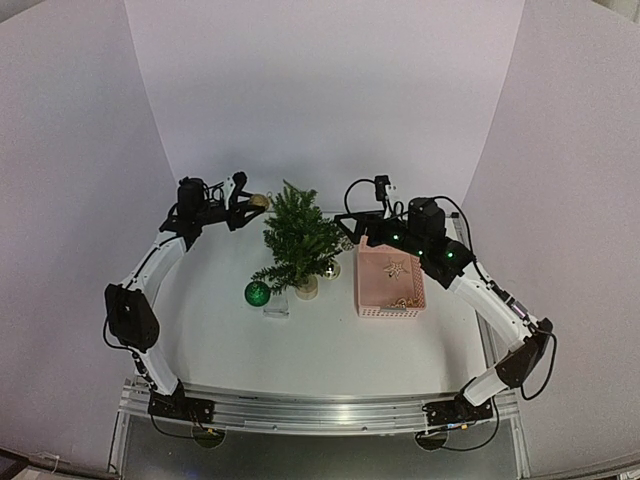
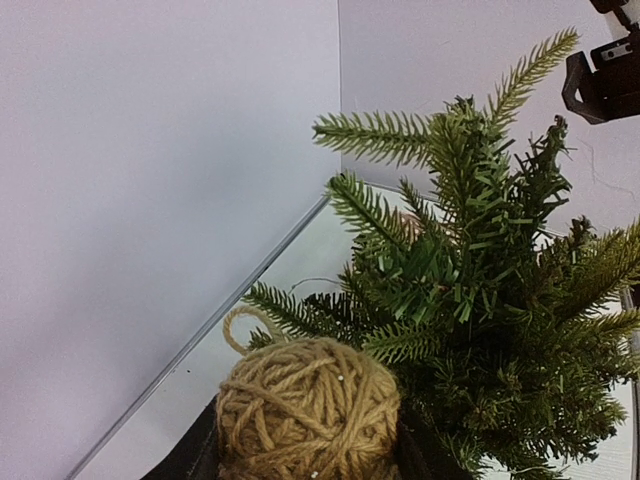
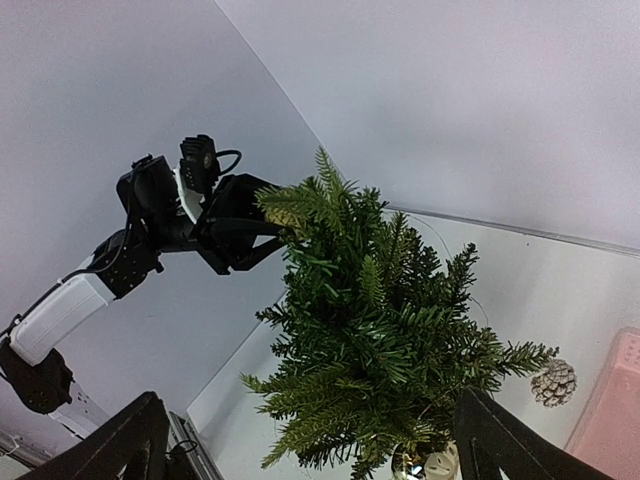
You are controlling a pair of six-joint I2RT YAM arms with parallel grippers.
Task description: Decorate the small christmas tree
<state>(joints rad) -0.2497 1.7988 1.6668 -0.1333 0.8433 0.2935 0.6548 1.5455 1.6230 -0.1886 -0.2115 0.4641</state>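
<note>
The small christmas tree [image 1: 298, 240] stands mid-table in its pale round base [image 1: 306, 288]. My left gripper [image 1: 250, 203] is at the tree's upper left, shut on a tan twine ball ornament [image 1: 260, 201]. The left wrist view shows that twine ball [image 2: 308, 405] between the dark fingers [image 2: 185, 462], its loop up, right against the tree [image 2: 480, 300] branches. My right gripper [image 1: 365, 222] hovers just right of the tree, open and holding nothing. From the right wrist, the tree [image 3: 380, 330] fills the space between the wide fingers [image 3: 510, 440], with the left gripper [image 3: 240, 225] beyond.
A green ball ornament [image 1: 257, 293] lies on the table left of the base, beside a small clear piece [image 1: 276, 310]. A pine cone [image 3: 553, 382] sits right of the trunk. The pink basket [image 1: 388, 280] with a star [image 1: 395, 268] inside stands to the right.
</note>
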